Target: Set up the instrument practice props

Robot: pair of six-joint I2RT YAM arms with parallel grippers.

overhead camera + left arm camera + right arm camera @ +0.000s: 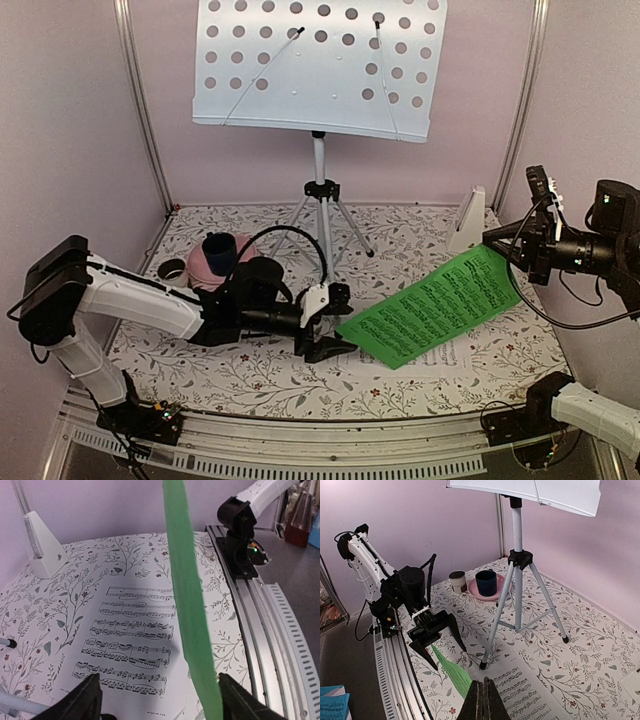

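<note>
one floral-print counter [250, 375] carries the whole setup. pale grey music stand [320, 65] is upright at back centre, tripod legs spread, hole-punched desk tilted toward the arms. green sheet [440, 300] is held off the counter, sloping from high at the right down toward front centre; it shows edge-on in the left wrist view. right jaws are closed tight on its upper right end. left jaws are spread wide at its lower left end, with the sheet passing between them and closer to one finger; cannot tell if it touches. white sheet [130, 640] lies flat on the counter under the green one. white pyramid metronome [468, 218] is upright at back right, apart from both sheets. dark blue cup [486, 581] stands on pink plate [472, 587] at back left, with small white cup [456, 580] just beside the plate.
</note>
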